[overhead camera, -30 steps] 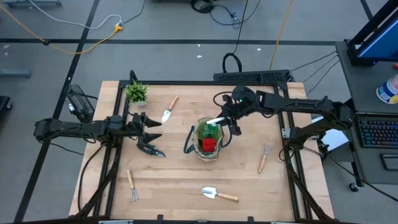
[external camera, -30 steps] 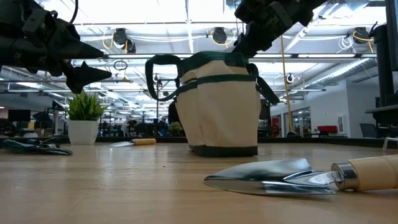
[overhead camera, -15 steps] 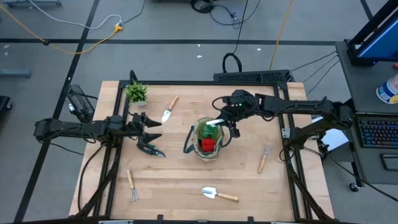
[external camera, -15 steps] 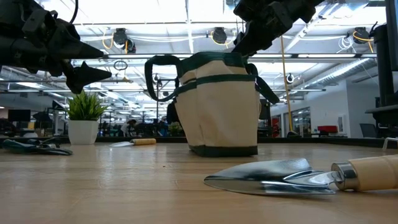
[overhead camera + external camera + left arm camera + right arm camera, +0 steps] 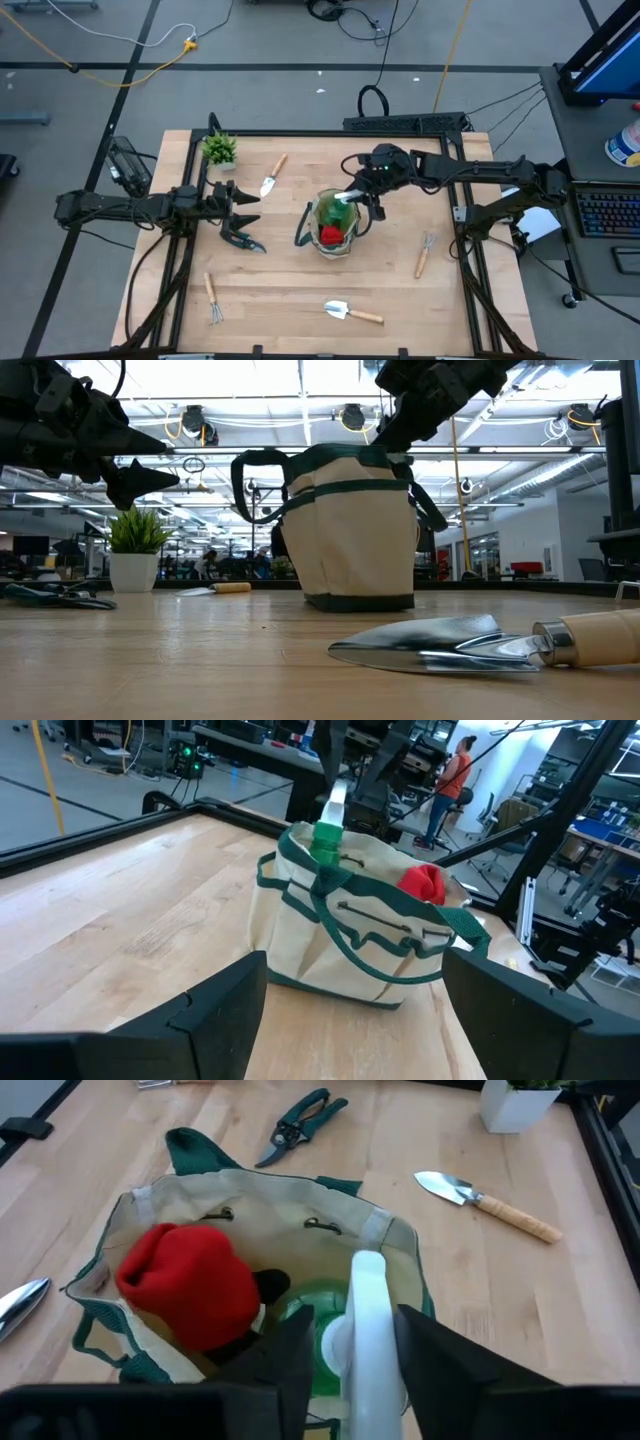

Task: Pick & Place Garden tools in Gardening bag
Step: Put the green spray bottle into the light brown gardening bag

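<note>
Fingers of the right gripper [image 5: 352, 1345] were part open around the white nozzle of the spray bottle [image 5: 345, 1335], which stood inside the open mouth of the bag [image 5: 334, 224] near the middle of the table [image 5: 300, 290]. Beside the bottle in the bag sat the red glove [image 5: 190, 1285], its dark part tucked under it. The right gripper [image 5: 362, 189] hung over the bag's far rim.

Left gripper [image 5: 240, 207] hovered with its fingers spread wide, holding nothing, well left of the bag and just above the shears [image 5: 243, 239]. Those shears lay on the table between the left gripper and the bag.

One trowel [image 5: 272, 175] lay near the far edge, beside the potted plant [image 5: 219, 150]. Another trowel [image 5: 352, 312] lay near the front edge, its blade close to the low camera [image 5: 440, 645]. A fork [image 5: 212, 297] lay at the front left, and a second fork [image 5: 424, 253] lay right of the bag, apart from it.

From the left wrist, the bag [image 5: 350, 935] stood upright with its green handles draped over the side, the bottle [image 5: 326, 835] rising above its rim.
</note>
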You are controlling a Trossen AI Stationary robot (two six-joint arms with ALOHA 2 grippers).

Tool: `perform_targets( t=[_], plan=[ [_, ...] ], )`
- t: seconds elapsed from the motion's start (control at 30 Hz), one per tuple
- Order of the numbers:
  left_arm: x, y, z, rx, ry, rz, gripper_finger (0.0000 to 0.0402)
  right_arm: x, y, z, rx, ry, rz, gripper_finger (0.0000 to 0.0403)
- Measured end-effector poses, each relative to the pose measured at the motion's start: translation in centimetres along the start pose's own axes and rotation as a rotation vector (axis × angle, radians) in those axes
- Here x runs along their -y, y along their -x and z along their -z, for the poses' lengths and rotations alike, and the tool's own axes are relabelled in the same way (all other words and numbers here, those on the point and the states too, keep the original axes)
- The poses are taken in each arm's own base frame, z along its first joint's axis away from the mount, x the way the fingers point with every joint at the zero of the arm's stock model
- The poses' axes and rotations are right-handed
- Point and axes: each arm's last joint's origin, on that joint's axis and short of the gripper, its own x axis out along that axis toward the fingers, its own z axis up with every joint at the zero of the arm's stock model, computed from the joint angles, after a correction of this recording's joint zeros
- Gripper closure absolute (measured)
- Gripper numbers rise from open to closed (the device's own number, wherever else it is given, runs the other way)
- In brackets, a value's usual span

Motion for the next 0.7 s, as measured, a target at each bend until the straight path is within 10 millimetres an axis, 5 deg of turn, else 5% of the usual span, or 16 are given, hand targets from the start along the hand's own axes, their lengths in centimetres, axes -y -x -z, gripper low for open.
perform_targets(
  t=[0.27, 0.6, 0.7],
  plan=[
    [0.0, 0.0, 0.0, 0.0, 0.005, 0.0, 0.0094, 0.2, 0.5, -1.0, 0.071, 0.03, 0.117, 0.026],
    [0.1, 0.0, 0.0, -0.005, 0.009, 0.018, 0.0094, 0.9, 0.0, -0.6, 0.04, -0.034, 0.18, 0.0391],
    [0.1, 0.0, 0.0, -0.005, 0.01, 0.019, 0.0094, 1.0, 0.1, -0.7, 0.046, -0.04, 0.21, 0.0392]
  ],
)
